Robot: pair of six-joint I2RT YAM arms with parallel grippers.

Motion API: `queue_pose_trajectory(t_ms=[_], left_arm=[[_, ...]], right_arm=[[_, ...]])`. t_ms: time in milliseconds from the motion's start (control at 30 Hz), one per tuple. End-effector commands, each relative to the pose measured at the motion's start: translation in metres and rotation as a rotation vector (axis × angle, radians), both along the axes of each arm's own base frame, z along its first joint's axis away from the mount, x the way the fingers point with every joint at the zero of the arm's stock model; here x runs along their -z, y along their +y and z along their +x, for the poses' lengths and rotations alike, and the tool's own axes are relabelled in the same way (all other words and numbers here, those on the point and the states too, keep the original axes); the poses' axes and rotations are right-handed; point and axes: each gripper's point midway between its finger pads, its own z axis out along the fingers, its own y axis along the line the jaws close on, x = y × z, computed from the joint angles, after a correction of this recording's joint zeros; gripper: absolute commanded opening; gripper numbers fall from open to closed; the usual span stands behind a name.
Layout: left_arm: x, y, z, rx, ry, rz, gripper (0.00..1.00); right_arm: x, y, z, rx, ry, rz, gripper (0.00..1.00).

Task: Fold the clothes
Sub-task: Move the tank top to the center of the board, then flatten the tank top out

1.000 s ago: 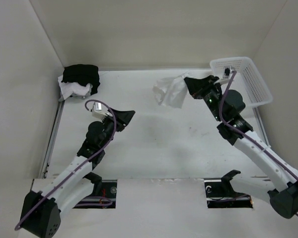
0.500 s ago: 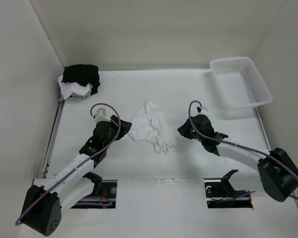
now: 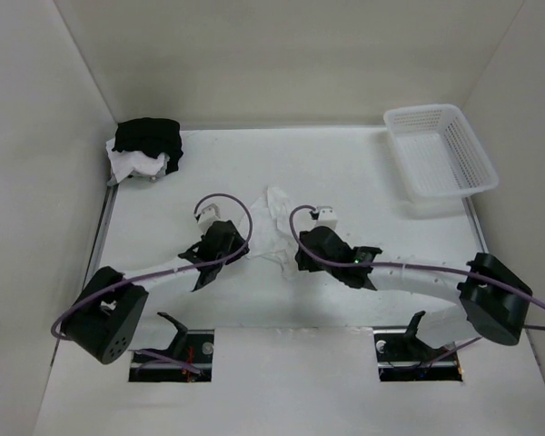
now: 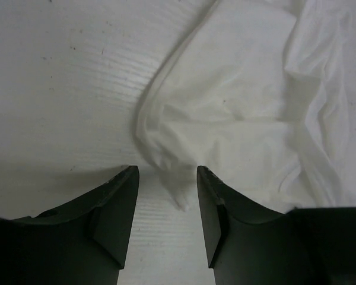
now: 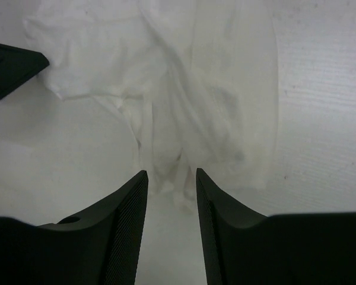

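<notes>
Clothes lie in two places on the table (image 3: 363, 182). A crumpled white garment (image 3: 271, 213) sits mid-table between the two arms, and a pile (image 3: 145, 145) of black and white fabric is bunched in the far left corner. The left gripper (image 4: 166, 173) is down at the garment's left edge with its jaws parted. A pointed corner of the cloth lies in the gap, not pinched. The right gripper (image 5: 171, 173) is low at the garment's near right side, its jaws also apart, and a wrinkled hem reaches in between its fingers. A white lattice basket (image 3: 436, 150) stands at the far right, well apart from the garment.
</notes>
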Motion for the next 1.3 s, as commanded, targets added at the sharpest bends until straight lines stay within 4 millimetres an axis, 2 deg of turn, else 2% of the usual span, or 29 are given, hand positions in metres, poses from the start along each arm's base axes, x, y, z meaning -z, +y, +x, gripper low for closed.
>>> queue_pose_trajectory(t_ms=[0, 100, 167, 233, 300, 367, 433, 500, 533, 600, 633, 700, 800, 867, 1033, 1167, 1267], left_arm=[[-0.007, 0.002, 0.024, -0.039, -0.047, 0.014, 0.43], [-0.014, -0.003, 0.033, -0.039, -0.086, -0.019, 0.38], [-0.02, -0.004, 0.036, -0.043, -0.104, -0.034, 0.34], [-0.029, 0.001, 0.035, -0.057, -0.118, -0.036, 0.36], [-0.041, 0.015, 0.03, -0.09, -0.143, -0.02, 0.39], [-0.062, 0.031, 0.029, -0.147, -0.188, -0.004, 0.43], [-0.096, 0.034, 0.038, -0.177, -0.262, -0.01, 0.45], [-0.124, 0.022, 0.059, -0.156, -0.315, -0.012, 0.46], [-0.135, 0.006, 0.074, -0.109, -0.323, -0.026, 0.46], [-0.143, -0.033, 0.107, 0.021, -0.301, -0.044, 0.44], [-0.14, -0.048, 0.127, 0.07, -0.283, -0.025, 0.41], [-0.129, -0.064, 0.157, 0.107, -0.267, 0.03, 0.4], [-0.108, -0.073, 0.189, 0.147, -0.248, 0.128, 0.36], [-0.097, -0.079, 0.198, 0.204, -0.238, 0.16, 0.33], [-0.082, -0.084, 0.212, 0.311, -0.21, 0.199, 0.35], [-0.076, -0.083, 0.222, 0.321, -0.213, 0.221, 0.37], [-0.075, -0.09, 0.226, 0.341, -0.22, 0.223, 0.36]], right_arm=[[-0.018, 0.007, 0.024, 0.018, -0.105, -0.095, 0.46], [-0.016, 0.003, 0.038, 0.047, -0.147, -0.177, 0.5], [-0.019, 0.011, 0.051, 0.028, -0.179, -0.203, 0.53], [-0.033, 0.023, 0.075, 0.015, -0.227, -0.202, 0.53], [-0.044, 0.033, 0.104, 0.019, -0.267, -0.195, 0.53], [-0.052, 0.043, 0.123, 0.008, -0.267, -0.192, 0.45], [-0.061, 0.041, 0.131, 0.036, -0.265, -0.179, 0.32], [-0.064, 0.033, 0.125, 0.066, -0.252, -0.139, 0.15], [-0.063, 0.028, 0.12, 0.075, -0.247, -0.119, 0.1], [-0.058, 0.017, 0.108, 0.095, -0.237, -0.085, 0.07], [-0.054, 0.01, 0.101, 0.102, -0.229, -0.072, 0.07], [-0.049, -0.002, 0.087, 0.111, -0.218, -0.043, 0.13], [-0.045, -0.018, 0.069, 0.128, -0.2, 0.006, 0.18], [-0.045, -0.028, 0.063, 0.137, -0.192, 0.029, 0.19], [-0.05, -0.046, 0.058, 0.159, -0.206, 0.089, 0.22], [-0.046, -0.051, 0.058, 0.154, -0.195, 0.129, 0.23], [-0.039, -0.05, 0.056, 0.142, -0.176, 0.132, 0.26]])
